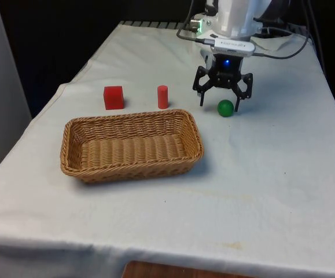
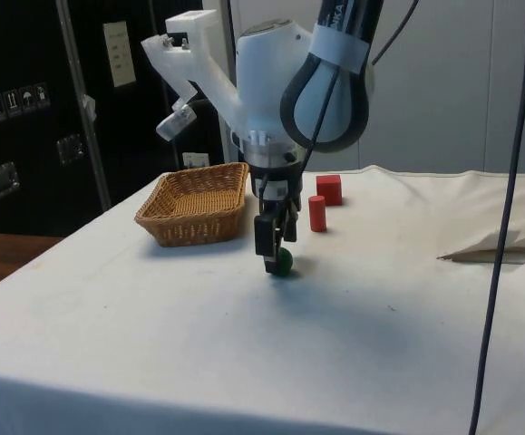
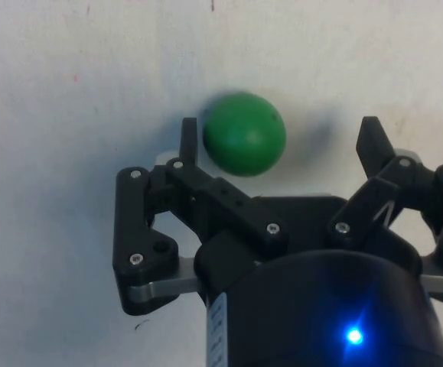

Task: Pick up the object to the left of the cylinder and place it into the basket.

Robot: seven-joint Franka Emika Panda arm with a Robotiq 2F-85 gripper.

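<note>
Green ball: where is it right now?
The green ball lies on the white cloth, on the front view's right of the red cylinder, beyond the basket's far right corner. The open gripper straddles it without closing.

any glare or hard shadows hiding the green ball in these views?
Front view: green ball evenly lit, only a soft shadow under it. Side view: ball partly hidden behind the gripper, not by shadow. Wrist view: no glare; faint shadow beside the ball, which sits between the open jaws.
</note>
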